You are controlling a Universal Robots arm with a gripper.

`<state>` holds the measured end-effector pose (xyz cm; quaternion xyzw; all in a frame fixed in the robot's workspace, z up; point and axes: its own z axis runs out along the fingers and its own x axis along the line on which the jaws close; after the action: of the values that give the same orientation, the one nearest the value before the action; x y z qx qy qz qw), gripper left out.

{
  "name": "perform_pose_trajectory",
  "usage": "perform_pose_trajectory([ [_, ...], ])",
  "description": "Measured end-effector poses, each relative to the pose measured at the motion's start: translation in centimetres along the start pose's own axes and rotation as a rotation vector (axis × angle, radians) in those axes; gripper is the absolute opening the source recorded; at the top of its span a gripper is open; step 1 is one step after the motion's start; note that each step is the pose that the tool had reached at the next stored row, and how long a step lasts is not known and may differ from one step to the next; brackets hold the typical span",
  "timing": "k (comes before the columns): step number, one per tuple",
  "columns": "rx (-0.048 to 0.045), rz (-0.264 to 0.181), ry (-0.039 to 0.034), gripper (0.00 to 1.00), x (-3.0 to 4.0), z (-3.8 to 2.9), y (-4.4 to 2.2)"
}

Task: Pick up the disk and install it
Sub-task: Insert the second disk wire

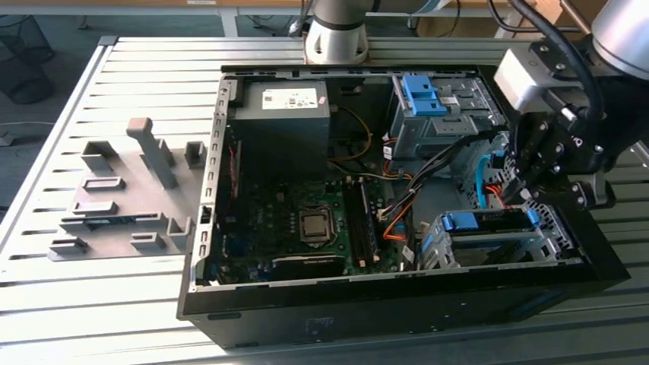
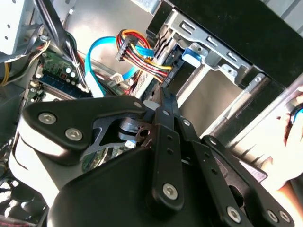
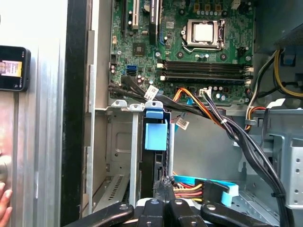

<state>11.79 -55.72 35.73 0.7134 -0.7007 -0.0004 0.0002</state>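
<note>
My gripper (image 1: pixel 519 199) hangs inside the open computer case (image 1: pixel 203 251), at the exterior view's right. It is just above the silver drive cage (image 1: pixel 487 243) with its blue latch (image 1: pixel 475 221). In both wrist views the two black fingers meet at a thin tip, shut, with nothing between them (image 2: pixel 163 99) (image 3: pixel 164 183). That tip sits beside a bundle of coloured wires (image 2: pixel 139 52) and close to the cage's slot. A dark narrow slab (image 3: pixel 147 168) stands in that slot under the blue latch (image 3: pixel 156 135). I cannot tell whether it is the disk.
A grey power supply (image 1: pixel 279 114) and a second cage with a blue latch (image 1: pixel 421 95) fill the case's far side. The motherboard (image 1: pixel 294 220) lies in the middle, crossed by black cables (image 3: pixel 227 127). A grey fixture plate (image 1: pixel 121 198) is outside. A hand (image 2: pixel 293 137) is near the case front.
</note>
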Motion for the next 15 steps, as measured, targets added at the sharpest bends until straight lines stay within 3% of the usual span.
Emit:
perform_pose_trajectory([
  [3, 0.0000, 0.000, 0.0000, 0.11, -0.01, -0.66, 0.04],
  [10, 0.0000, 0.000, -0.0002, 0.11, -0.04, -0.66, 1.38],
  [15, 0.0001, 0.000, -0.0001, 0.11, -0.05, -1.58, 1.44],
])
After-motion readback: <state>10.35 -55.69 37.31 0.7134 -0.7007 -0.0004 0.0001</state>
